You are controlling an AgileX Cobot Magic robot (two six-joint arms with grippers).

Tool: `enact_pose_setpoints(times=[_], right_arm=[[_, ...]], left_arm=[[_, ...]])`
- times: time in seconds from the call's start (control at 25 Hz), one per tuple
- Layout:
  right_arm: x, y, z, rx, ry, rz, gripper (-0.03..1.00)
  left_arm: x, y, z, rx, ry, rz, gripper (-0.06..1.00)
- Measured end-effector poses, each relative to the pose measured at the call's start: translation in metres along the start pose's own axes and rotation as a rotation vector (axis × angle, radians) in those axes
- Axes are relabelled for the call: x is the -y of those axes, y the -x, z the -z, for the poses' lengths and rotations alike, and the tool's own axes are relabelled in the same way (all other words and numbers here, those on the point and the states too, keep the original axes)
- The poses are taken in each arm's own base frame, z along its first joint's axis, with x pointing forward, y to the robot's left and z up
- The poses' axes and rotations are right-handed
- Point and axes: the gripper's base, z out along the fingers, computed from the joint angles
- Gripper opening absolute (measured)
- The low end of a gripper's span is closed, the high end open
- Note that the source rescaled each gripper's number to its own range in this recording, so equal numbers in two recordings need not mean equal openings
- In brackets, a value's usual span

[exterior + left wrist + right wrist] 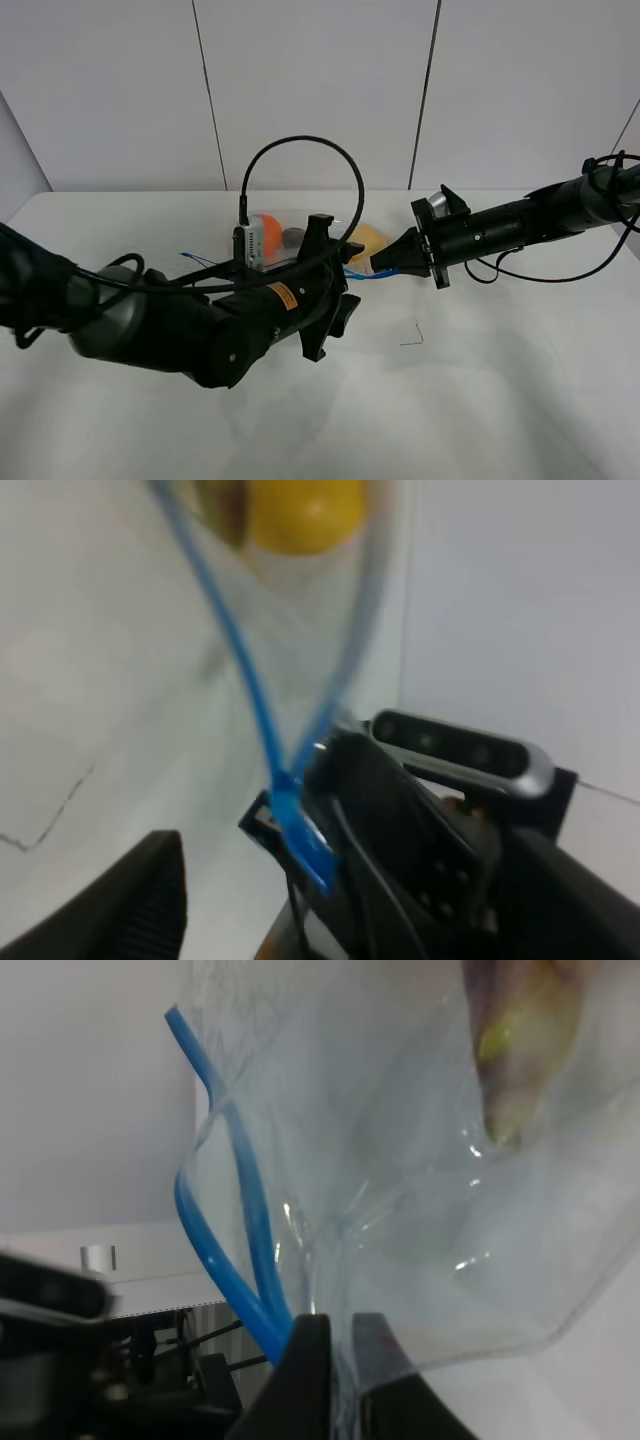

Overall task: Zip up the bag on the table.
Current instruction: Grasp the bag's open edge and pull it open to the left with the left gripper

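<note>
Bag [400, 1180] is mid-desk [500, 380], between the two arms. Right fingers [310, 1360] are clamped on the end of its blue strip [225, 1180]. Left fingers [150, 900] are apart, near the strip.

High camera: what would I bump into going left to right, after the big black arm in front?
orange → pear → right fingers pinching the bag → right arm
</note>
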Motion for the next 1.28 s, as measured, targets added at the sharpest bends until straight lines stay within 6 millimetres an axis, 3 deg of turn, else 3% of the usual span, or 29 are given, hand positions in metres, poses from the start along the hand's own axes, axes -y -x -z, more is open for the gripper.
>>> enact_pose_setpoints(times=[0.28,0.48,0.64,1.28], right_arm=[[0.0,0.0,0.0,0.0,0.0,0.0,0.0],[0.0,0.0,0.0,0.0,0.0,0.0,0.0],[0.0,0.0,0.0,0.0,0.0,0.0,0.0],[0.0,0.0,0.0,0.0,0.0,0.0,0.0]], left_arm=[[-0.025,0.004,-0.013,-0.002,-0.011,0.051,0.93],[-0.014,-0.002,-0.023,-0.021,-0.054,0.036,0.93],[-0.015,0.001,-0.022,0.006,-0.049,0.048,0.93],[-0.016,0.001,-0.021,-0.004,-0.045,0.033,0.49]])
